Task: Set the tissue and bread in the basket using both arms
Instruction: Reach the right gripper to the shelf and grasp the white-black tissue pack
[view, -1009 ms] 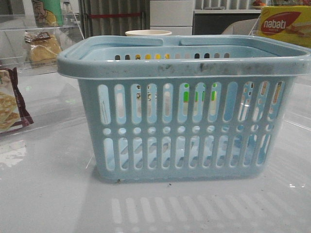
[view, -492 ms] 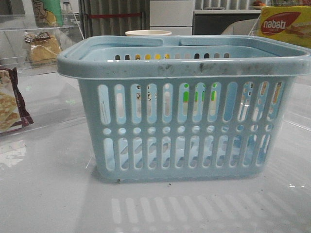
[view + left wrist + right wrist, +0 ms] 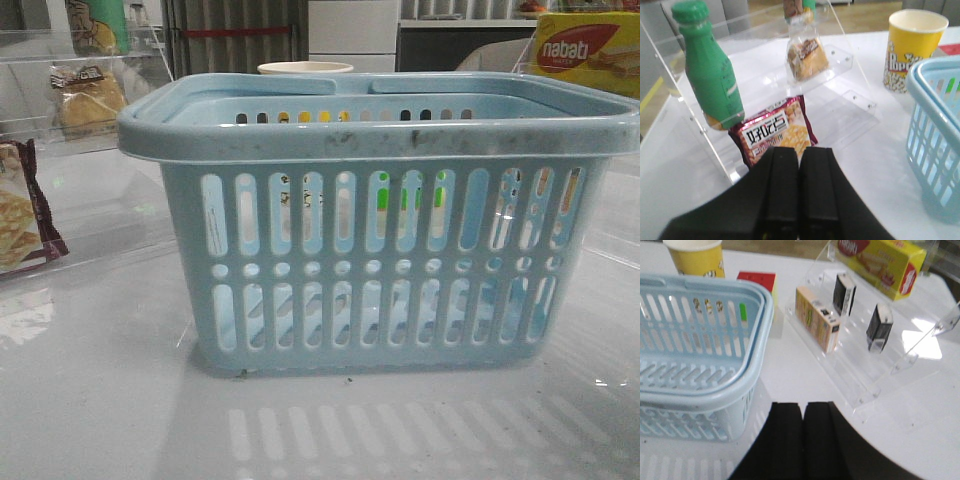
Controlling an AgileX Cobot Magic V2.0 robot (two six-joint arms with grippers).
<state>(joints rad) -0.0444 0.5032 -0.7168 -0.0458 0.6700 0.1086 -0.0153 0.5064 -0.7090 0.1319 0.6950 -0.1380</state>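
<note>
Both grippers, left point(image 3: 799, 200) and right point(image 3: 803, 440), pressed closed, empty; one basket point(image 3: 380, 135), one bread bag point(image 3: 806, 57), two black tissue packs point(image 3: 843, 293)

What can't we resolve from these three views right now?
- Front view: neither gripper is in frame; the basket blocks most of the table behind it.
- Front view: the bread is small and dim behind clear acrylic.
- Right wrist view: two dark packs on the acrylic stand; labels unreadable, so which is the tissue is unclear.
- Left wrist view: basket cut off by the frame edge.
</note>
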